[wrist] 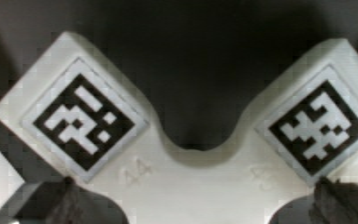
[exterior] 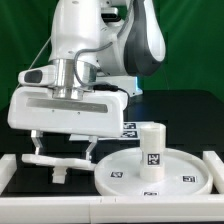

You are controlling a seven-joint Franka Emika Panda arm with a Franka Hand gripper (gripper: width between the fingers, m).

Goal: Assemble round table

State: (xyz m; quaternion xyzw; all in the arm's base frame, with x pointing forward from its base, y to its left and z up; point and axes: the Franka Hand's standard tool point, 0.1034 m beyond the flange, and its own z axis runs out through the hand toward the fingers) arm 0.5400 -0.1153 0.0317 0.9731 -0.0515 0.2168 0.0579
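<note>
Straight below your gripper [exterior: 63,148], jaws wide apart and empty, lies the cross [wrist: 194,172], two tagged arms splayed between the fingers [wrist: 51,205]; disc [exterior: 125,172] and post [exterior: 152,143] stand aside, toward the exterior view's right.

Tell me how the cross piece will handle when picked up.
The cross piece looks like rigid white plastic, so it is probably stiff and light. Its smooth surface may slip in a grip. The spread arms should keep it from rolling.
</note>
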